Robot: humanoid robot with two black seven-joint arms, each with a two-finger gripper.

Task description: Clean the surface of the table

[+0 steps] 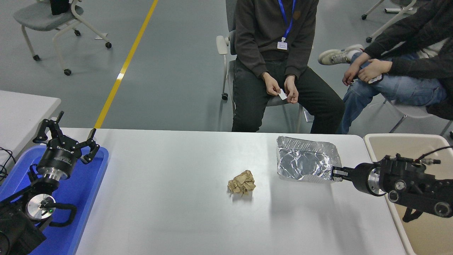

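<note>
The table surface [170,212] is a wide grey-white top filling the lower part of the head view. A crumpled brown paper ball [241,183] lies near its middle. To the right, a crinkled foil tray [306,159] hangs tilted above the table, and my right gripper [335,173] is shut on its near right rim. The right arm comes in from the right edge. My left gripper [65,136] is parked at the lower left over a blue tray, its fingers spread open and holding nothing.
The blue plastic tray [90,184] sits at the table's left edge. A beige bin [407,145] stands off the table's right end. Two people sit on chairs beyond the far edge. A smaller white table [21,109] shows at the left.
</note>
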